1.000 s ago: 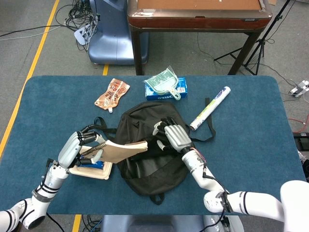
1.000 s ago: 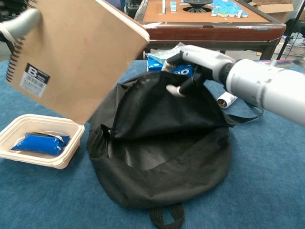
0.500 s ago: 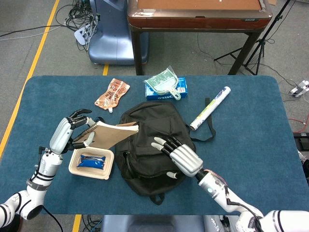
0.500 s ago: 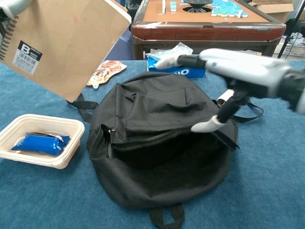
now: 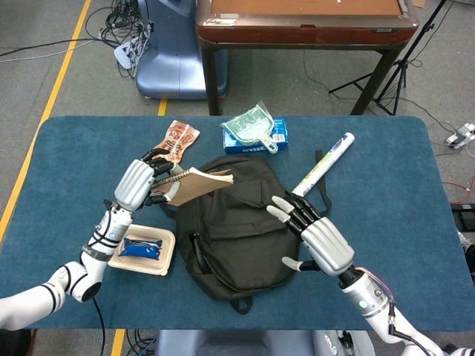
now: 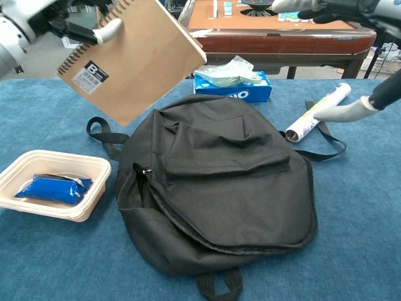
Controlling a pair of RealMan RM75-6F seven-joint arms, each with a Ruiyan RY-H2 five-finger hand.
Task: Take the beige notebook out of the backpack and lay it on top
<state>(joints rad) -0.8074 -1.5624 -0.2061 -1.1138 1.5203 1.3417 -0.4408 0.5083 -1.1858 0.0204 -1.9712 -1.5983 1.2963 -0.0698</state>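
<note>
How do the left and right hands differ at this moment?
The left hand grips the notebook by its spiral edge, tilted in the air over the backpack; the right hand holds nothing. Left fingers are curled; right fingers are spread. Both are above the table.

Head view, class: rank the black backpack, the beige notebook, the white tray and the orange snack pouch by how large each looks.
1. Black backpack, clearly largest.
2. Beige notebook and white tray: these look alike; the notebook is tilted and raised toward the camera in the left hand, so unranked.
3. Orange snack pouch, partly hidden, looks smallest.
</note>
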